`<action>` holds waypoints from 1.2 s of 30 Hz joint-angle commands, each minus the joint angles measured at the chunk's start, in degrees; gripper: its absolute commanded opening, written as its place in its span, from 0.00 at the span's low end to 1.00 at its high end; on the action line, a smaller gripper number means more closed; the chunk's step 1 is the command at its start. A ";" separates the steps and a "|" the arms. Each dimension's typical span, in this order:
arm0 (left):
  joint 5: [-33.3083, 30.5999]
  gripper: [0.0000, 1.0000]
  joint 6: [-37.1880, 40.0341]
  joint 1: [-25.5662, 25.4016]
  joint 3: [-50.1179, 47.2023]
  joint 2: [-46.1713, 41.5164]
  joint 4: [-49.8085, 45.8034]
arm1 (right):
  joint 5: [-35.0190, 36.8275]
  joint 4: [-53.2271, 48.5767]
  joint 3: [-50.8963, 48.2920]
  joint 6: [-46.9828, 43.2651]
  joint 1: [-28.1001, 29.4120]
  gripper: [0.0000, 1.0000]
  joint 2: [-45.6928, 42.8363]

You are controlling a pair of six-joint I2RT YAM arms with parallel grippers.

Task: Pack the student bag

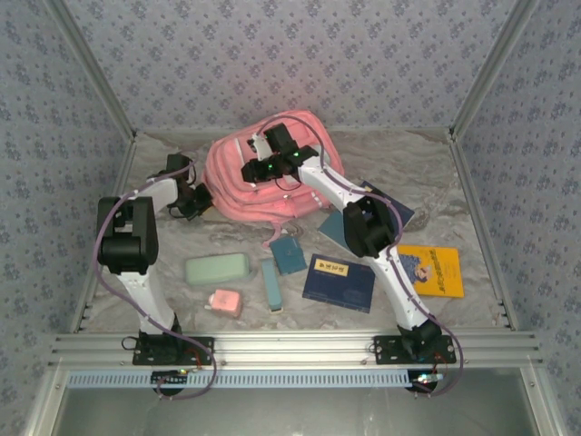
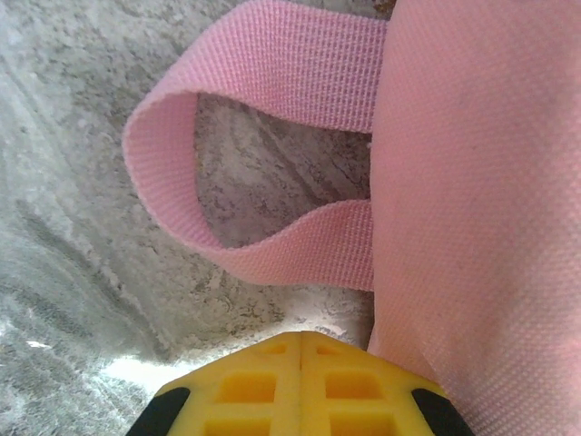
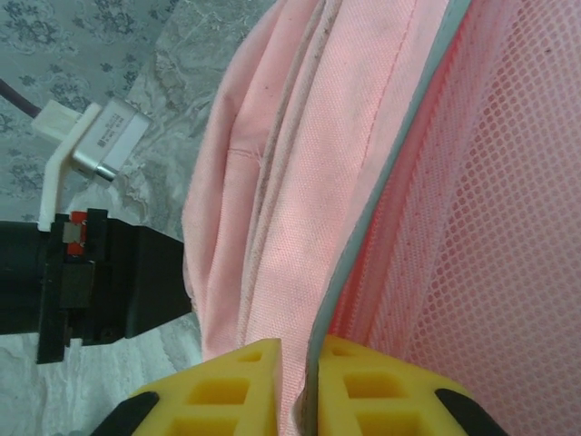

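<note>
Nearest the bases, the goods lie loose on the table: pink box, green case, teal strip, notebook, blue book and yellow book. None is packed, so I judge the task barely begun, with every item left. Beyond them the bag lies mid-table towards the back; whether it is open I cannot tell. The left gripper, pressed together on nothing visible, sits at the bag's side by a strap. The right gripper straddles the bag's grey-trimmed edge. Bare table lies right of and behind the bag, and the walls hem it in.
</note>
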 commanded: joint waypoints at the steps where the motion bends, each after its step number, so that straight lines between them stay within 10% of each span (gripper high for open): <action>1: 1.18 0.01 1.40 -1.28 1.64 0.95 -0.56 | -6.11 1.27 2.00 1.52 1.49 0.24 1.15; 7: 1.95 0.01 1.34 -1.53 1.64 1.12 -0.19 | -7.21 2.47 3.53 3.95 1.52 0.26 4.68; 14: 1.53 0.01 1.72 -1.68 1.82 0.36 -0.66 | -3.27 -0.03 4.31 4.35 0.56 0.00 5.57; 36: -0.26 0.22 14.53 -4.36 0.84 -21.28 -7.75 | -20.21 22.84 2.07 40.75 -10.60 0.00 -5.64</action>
